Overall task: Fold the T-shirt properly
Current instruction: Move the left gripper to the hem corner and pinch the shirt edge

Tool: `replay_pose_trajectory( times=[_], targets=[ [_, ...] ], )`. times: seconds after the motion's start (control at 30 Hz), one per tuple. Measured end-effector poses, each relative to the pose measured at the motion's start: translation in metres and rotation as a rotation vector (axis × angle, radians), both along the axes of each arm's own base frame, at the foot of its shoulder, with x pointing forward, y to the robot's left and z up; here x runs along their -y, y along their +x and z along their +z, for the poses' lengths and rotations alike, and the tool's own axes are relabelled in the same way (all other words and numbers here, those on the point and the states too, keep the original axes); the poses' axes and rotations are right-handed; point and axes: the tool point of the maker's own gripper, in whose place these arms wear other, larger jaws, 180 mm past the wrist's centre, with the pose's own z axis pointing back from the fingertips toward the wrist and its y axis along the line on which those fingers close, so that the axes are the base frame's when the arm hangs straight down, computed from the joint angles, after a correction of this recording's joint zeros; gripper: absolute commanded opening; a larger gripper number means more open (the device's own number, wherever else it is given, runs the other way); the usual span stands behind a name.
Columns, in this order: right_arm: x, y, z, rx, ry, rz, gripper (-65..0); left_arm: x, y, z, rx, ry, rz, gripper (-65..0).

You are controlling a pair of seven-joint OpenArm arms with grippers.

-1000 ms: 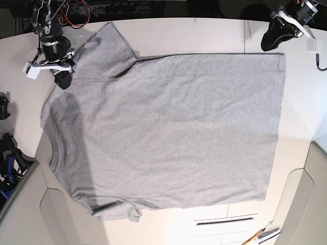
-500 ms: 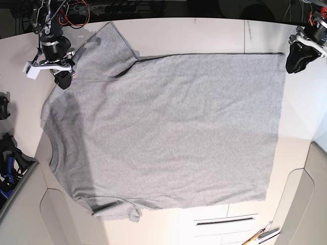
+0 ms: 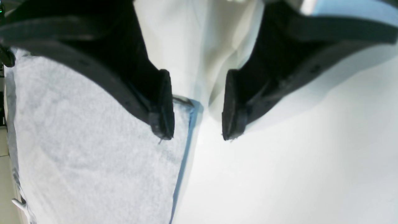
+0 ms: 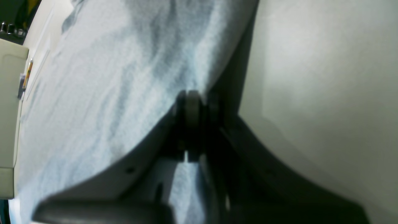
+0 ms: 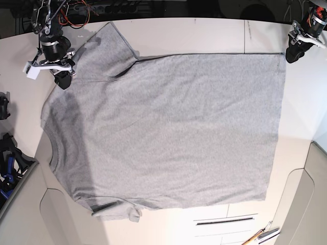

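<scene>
Base view only: the whole T-shirt (image 5: 163, 132) spread flat on the pale table (image 5: 184, 35), neck toward the right gripper's side, hem toward the left gripper's side; both arms seen at the shirt's two far corners.
Left wrist view only: the gap between the black fingers (image 3: 163, 105) and the shirt's corner edge (image 3: 93, 155) lying under it.
Right wrist view only: the fingertips pressed together, with a ridge of grey cloth (image 4: 108, 77) rising up to them.
Left gripper (image 3: 197, 105): released, jaws standing partly open, nothing between them; one finger hangs over the cloth, the other over bare table. Whether the tips touch the surface I cannot tell.
Right gripper (image 4: 193, 109): clenched on the T-shirt at the sleeve and shoulder edge; cloth is pinched at the tips.
T-shirt from the left gripper: its hem corner sits just below and between the open fingers, the body stretching away to one side.
T-shirt from the right gripper: the fabric runs off from the closed tips, with bare table on the other side.
</scene>
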Motion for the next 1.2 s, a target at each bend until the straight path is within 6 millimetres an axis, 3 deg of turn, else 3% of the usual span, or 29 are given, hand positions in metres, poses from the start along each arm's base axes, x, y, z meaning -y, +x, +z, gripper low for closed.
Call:
replay_pose_trajectory(
  times=[0.5,0.73,0.97,1.2],
  targets=[
    [0.000,0.000,0.000,0.000,0.000,0.000,-65.0,0.040,0.015,-0.009,0.016,-0.086,-0.084,-35.9],
    [0.000,0.000,0.000,0.000,0.000,0.000,-65.0,0.041,0.016,-0.009,0.018,-0.088,-0.086,-36.8],
    [0.000,0.000,0.000,0.000,0.000,0.000,-65.0,0.042,0.014,-0.012,0.004,-0.081,-0.093,-65.0],
    [0.000,0.000,0.000,-0.002,-0.003,0.002,-65.0,0.040,0.022,-0.010,0.009,-0.064,-0.111,-65.0]
  ],
)
